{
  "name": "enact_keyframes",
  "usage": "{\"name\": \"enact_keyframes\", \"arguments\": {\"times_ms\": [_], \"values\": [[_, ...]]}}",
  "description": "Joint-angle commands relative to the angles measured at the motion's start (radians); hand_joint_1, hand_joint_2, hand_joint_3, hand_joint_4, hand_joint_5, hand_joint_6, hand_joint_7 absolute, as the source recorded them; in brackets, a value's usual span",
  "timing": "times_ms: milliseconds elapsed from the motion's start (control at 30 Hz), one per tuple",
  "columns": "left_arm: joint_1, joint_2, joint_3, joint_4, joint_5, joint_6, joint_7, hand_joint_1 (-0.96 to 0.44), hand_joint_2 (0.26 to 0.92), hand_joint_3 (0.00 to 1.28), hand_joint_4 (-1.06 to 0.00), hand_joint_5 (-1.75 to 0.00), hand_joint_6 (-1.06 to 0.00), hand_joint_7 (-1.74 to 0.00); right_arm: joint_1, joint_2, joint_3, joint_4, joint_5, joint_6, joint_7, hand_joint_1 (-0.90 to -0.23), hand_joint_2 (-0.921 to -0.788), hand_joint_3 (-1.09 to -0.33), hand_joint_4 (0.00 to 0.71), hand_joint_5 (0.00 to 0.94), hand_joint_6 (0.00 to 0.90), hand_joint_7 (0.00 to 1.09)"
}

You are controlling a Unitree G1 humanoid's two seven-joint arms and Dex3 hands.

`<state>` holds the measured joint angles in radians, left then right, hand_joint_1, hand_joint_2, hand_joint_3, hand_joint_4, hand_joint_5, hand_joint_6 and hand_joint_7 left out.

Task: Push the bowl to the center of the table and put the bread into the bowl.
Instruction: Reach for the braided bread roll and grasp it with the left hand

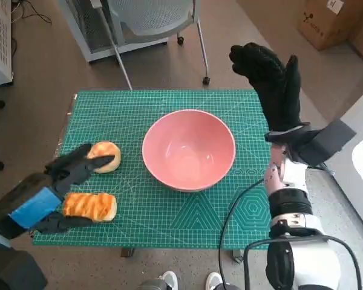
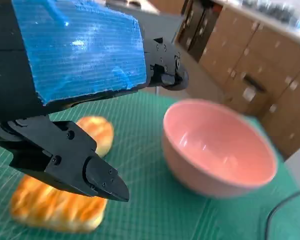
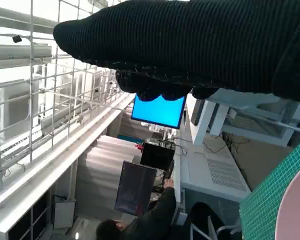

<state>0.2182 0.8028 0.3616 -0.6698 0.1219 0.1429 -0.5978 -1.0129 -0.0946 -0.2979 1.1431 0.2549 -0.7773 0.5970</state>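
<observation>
Left robot hand: black, blue tape on its back, fingers spread apart, holding nothing, poised over the two breads.
Right robot hand: knitted glove, raised past the bowl's far right side, holding nothing, fingers lightly curled.
Bowl: smooth pink, round, deep, between both hands near the table's middle.
Round bread: glazed bun under the left fingertips, partly hidden.
Long bread: golden, ridged crust, below the left palm.
Table: green gridded mat.
</observation>
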Motion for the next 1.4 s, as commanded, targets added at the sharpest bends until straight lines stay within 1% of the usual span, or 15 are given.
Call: {"name": "enact_keyframes", "arguments": {"times_ms": [33,267,533,733,967,1067,1133,1167,1200,1267,1333,1367,1400], "values": [[0.038,0.006,-0.024,0.026,0.060,-0.025,-0.003,0.09,0.706,0.00,-0.14,0.00,-0.33,-0.14,0.012,0.018,-0.001,0.000,0.014,0.011,0.004,-0.589,-0.921,-0.609,0.394,0.005,0.526,0.00],[0.067,0.003,-0.061,0.073,0.138,-0.037,0.004,0.06,0.708,0.00,-0.16,0.00,-0.38,-0.07,0.017,0.020,0.002,-0.001,0.020,0.013,0.002,-0.585,-0.921,-0.609,0.397,0.005,0.527,0.00],[0.066,0.002,-0.116,0.131,0.225,0.032,0.001,0.03,0.721,0.01,-0.15,0.00,-0.38,-0.04,0.021,0.018,-0.001,-0.004,0.027,0.020,0.008,-0.580,-0.921,-0.608,0.397,0.003,0.532,0.01],[0.044,-0.009,-0.180,0.200,0.313,0.064,0.036,0.02,0.732,0.01,-0.15,0.00,-0.38,-0.02,0.023,0.019,-0.004,-0.006,0.033,0.027,0.013,-0.578,-0.921,-0.608,0.398,0.003,0.535,0.01],[0.006,-0.033,-0.273,0.288,0.414,0.081,0.094,0.01,0.739,0.01,-0.20,-0.01,-0.39,-0.02,0.025,0.019,-0.007,-0.007,0.037,0.025,0.019,-0.579,-0.921,-0.606,0.399,0.003,0.537,0.01],[-0.016,-0.046,-0.318,0.331,0.460,0.082,0.124,0.01,0.751,0.01,-0.24,-0.02,-0.41,-0.02,0.024,0.019,-0.009,-0.007,0.039,0.028,0.023,-0.579,-0.921,-0.606,0.399,0.002,0.537,0.01],[-0.031,-0.051,-0.340,0.357,0.484,0.075,0.146,0.01,0.770,0.02,-0.29,-0.02,-0.44,-0.02,0.023,0.018,-0.011,-0.007,0.041,0.030,0.026,-0.580,-0.921,-0.605,0.399,0.002,0.537,0.01],[-0.038,-0.053,-0.350,0.370,0.495,0.071,0.157,0.02,0.787,0.02,-0.34,-0.02,-0.48,-0.02,0.023,0.017,-0.011,-0.007,0.043,0.031,0.028,-0.580,-0.921,-0.605,0.400,0.002,0.537,0.01],[-0.046,-0.053,-0.360,0.385,0.509,0.062,0.172,0.03,0.793,0.02,-0.36,-0.02,-0.49,-0.03,0.023,0.017,-0.011,-0.007,0.044,0.031,0.030,-0.580,-0.921,-0.605,0.400,0.003,0.537,0.01],[-0.057,-0.051,-0.373,0.407,0.528,0.047,0.198,0.05,0.827,0.02,-0.47,-0.03,-0.58,-0.04,0.023,0.017,-0.012,-0.007,0.047,0.032,0.033,-0.580,-0.921,-0.605,0.400,0.002,0.537,0.01],[-0.067,-0.047,-0.383,0.430,0.544,0.024,0.226,0.07,0.849,0.02,-0.54,-0.03,-0.64,-0.04,0.025,0.018,-0.012,-0.008,0.048,0.032,0.035,-0.579,-0.921,-0.605,0.400,0.002,0.537,0.01],[-0.071,-0.044,-0.387,0.441,0.550,0.012,0.238,0.08,0.874,0.03,-0.61,-0.04,-0.70,-0.06,0.025,0.018,-0.012,-0.008,0.048,0.031,0.036,-0.577,-0.921,-0.605,0.401,0.002,0.538,0.01],[-0.075,-0.042,-0.389,0.452,0.552,-0.002,0.251,0.09,0.883,0.03,-0.63,-0.05,-0.73,-0.07,0.026,0.018,-0.012,-0.009,0.049,0.031,0.037,-0.577,-0.921,-0.605,0.401,0.002,0.538,0.01]]}}
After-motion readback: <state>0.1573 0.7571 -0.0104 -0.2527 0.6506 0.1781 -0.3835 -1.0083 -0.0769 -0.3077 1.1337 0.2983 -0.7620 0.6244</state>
